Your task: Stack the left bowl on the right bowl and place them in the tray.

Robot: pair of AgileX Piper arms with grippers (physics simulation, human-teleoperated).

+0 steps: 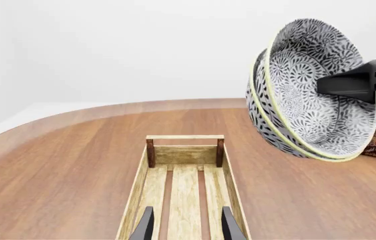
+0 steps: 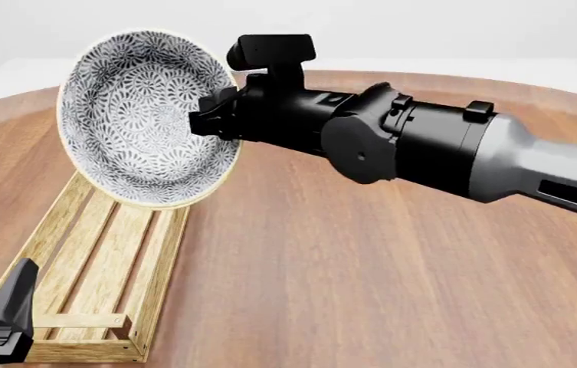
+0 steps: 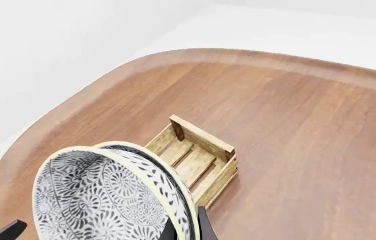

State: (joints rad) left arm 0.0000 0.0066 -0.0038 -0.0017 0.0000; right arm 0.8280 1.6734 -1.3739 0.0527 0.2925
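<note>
**Stacked bowls held above the tray**

We see the nested bowls tipped on edge at the front view's upper left, over the tray's far end, clamped at the rim by our right end effector. Our left end effector hangs open above the tray on the desk.
</note>
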